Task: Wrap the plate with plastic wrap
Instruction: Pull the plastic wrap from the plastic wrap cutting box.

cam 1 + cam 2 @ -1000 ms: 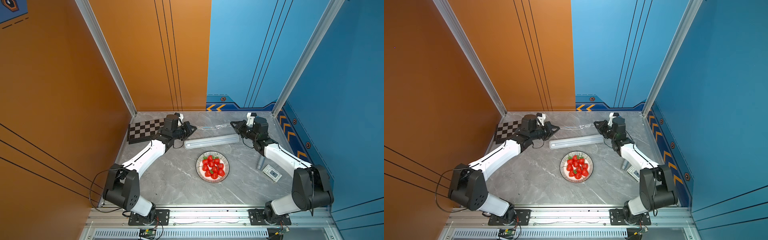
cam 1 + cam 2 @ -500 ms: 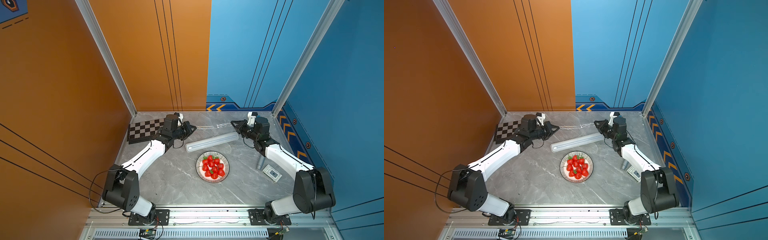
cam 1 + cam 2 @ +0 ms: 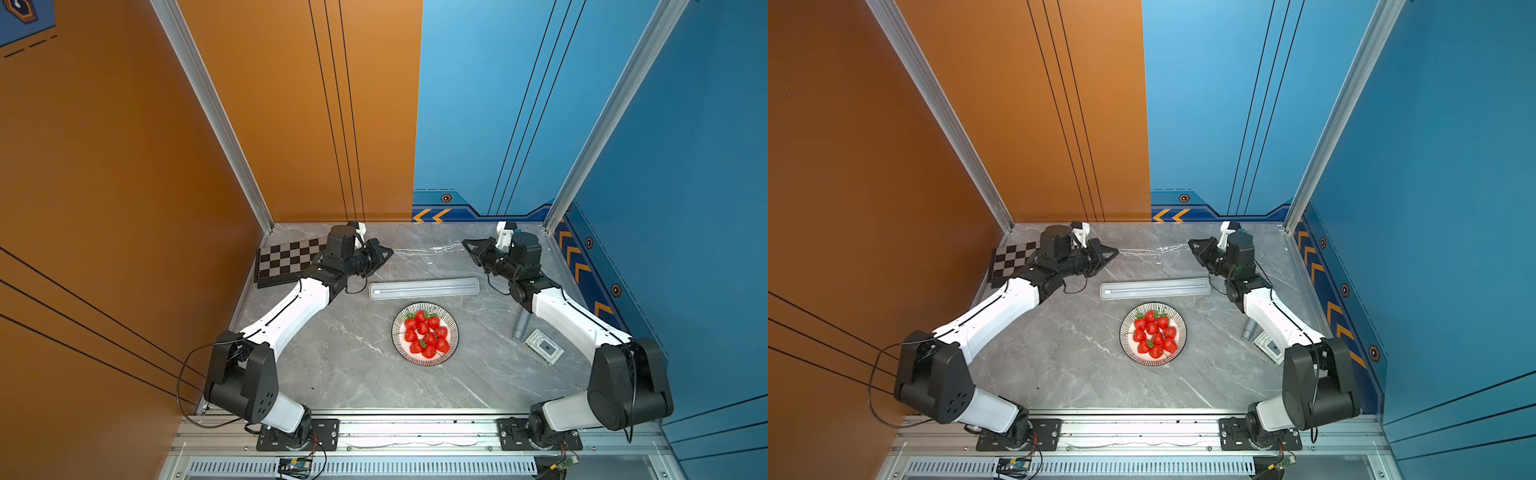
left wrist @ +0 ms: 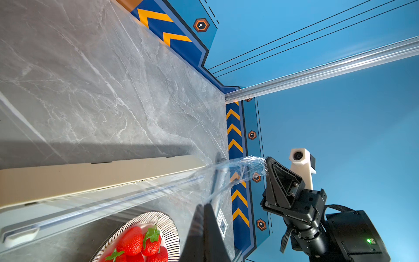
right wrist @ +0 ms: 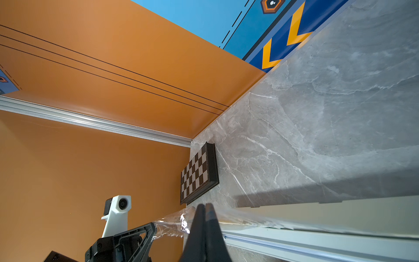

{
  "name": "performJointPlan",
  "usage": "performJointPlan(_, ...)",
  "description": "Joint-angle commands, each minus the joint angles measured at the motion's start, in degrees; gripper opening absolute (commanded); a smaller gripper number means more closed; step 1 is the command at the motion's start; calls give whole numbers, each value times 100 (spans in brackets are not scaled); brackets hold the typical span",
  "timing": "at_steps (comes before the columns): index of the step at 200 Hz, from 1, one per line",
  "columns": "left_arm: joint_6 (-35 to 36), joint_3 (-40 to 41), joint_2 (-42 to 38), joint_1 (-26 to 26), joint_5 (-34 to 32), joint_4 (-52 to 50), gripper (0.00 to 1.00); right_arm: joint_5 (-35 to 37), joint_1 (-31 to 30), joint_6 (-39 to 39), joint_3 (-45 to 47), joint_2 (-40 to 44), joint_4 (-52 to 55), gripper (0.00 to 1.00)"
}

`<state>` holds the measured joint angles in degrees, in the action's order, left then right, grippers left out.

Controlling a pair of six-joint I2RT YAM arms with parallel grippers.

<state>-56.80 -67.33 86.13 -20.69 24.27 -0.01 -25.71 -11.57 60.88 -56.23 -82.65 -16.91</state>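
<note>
Marble top point(image 3: 340, 365), L hand point(image 3: 390, 251), R hand point(image 3: 464, 243) pinching wrap point(image 3: 428, 249)

No legible text; only yellow chevron arrows point(image 4: 156, 16) on the blue wall trim point(image 4: 188, 52).

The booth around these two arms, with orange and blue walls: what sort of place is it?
Most likely a robot test cell, not a kitchen. Two robot arms are bolted to an aluminium rail, coloured panel walls in metal posts box in a marble-look tabletop, and a plate of strawberries sits staged there.
</note>
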Motion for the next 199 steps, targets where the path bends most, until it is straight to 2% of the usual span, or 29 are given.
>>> performJointPlan(1, 158, -352, -235, 29, -89, 51, 0, -13, 14, -77, -351, 267, -146, 0)
performJointPlan(199, 410, -1446, -140, 52, -78, -507, 0, -4, -58, -85, -1142, 399, 196, 0)
